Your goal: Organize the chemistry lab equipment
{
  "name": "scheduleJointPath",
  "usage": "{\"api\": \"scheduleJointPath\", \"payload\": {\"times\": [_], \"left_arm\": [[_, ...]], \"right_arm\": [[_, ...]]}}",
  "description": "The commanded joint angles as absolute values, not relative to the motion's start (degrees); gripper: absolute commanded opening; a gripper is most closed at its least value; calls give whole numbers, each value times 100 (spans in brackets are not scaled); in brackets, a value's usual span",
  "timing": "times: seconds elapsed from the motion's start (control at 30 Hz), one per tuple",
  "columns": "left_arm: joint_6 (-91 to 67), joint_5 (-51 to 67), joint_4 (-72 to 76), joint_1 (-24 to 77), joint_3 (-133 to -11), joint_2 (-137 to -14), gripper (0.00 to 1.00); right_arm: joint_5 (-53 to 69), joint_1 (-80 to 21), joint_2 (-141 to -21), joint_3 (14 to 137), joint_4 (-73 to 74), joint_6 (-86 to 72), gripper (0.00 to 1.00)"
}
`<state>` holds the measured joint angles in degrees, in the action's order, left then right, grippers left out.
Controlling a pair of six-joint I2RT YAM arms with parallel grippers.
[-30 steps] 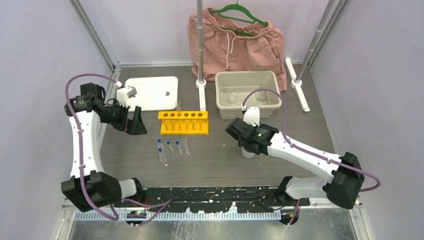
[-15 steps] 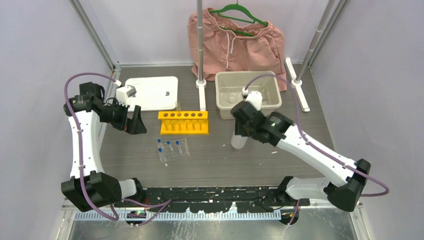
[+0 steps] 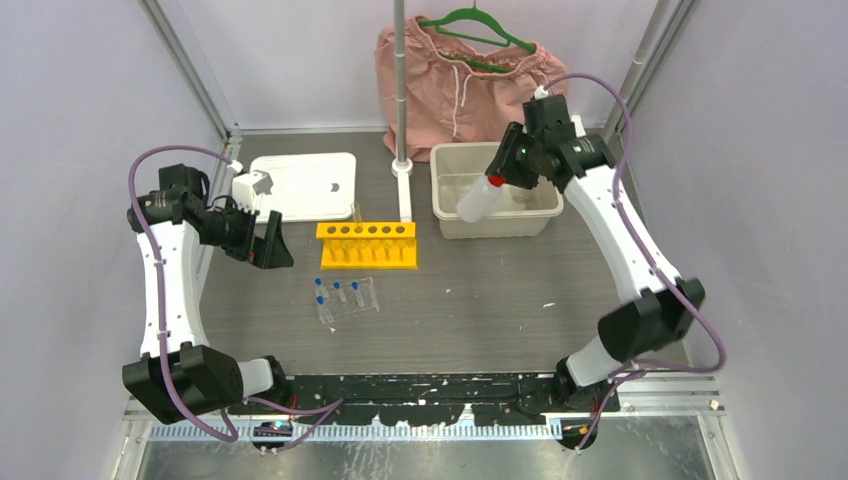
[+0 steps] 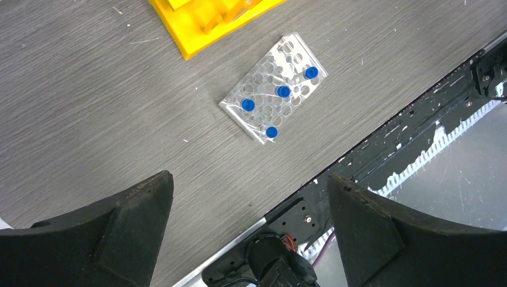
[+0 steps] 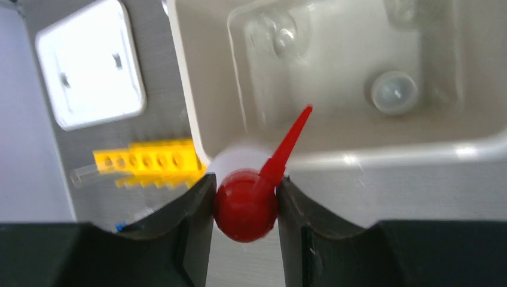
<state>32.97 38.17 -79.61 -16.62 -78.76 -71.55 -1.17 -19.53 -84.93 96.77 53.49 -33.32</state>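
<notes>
Right wrist shows your right gripper (image 5: 245, 179) pinching the white squeeze bottle (image 5: 245, 210) by its red cap; left gripper (image 4: 248, 180) gapes wide, empty

We saw a grey wood-grain table (image 3: 500, 300) closed in by plain pale lilac walls (image 3: 70, 90) under soft, even light, with slanted metal posts (image 3: 188, 66) at its far corners. At the back an upright metal pole (image 3: 400, 90) stood on a white foot (image 3: 405, 200). Pink shorts (image 3: 480, 100) hung on a green hanger (image 3: 478, 14) against the far wall.
</notes>
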Motion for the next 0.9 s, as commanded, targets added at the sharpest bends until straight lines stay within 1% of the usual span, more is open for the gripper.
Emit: {"api": "scheduleJointPath", "payload": {"times": [0.0,0.17,0.33,0.43,0.5,0.6,0.87], "left_arm": [[3276,3955,-8046,-1703,-8104,-7040,99],[3317,3887,-8014,-1704,-8089,-7078,100],[3299,3933,-7972,-1699,-8081,-7225,99],[3282,3943,-7942,-1703,-8053,-7274,99],[3279,3929,-7922,-1698,-8027,-7277,99],[3294,3901,-7866,-1699,-7969,-7260,99],[3240,3943,-7759,-1701,-7959,-7374,98]], "right_arm": [[655,-1639,-9255,10026,4948,-3309,6],[1022,-1374,-10043,10235,4766,-3470,3],[1311,-1280,-10439,10306,4576,-3669,2],[1790,-1128,-10626,10312,4436,-3951,1],[2127,-986,-10687,10273,4328,-4172,1],[2320,-852,-10621,10212,4204,-4356,1],[2082,-517,-10503,10188,3834,-4930,1]]}}
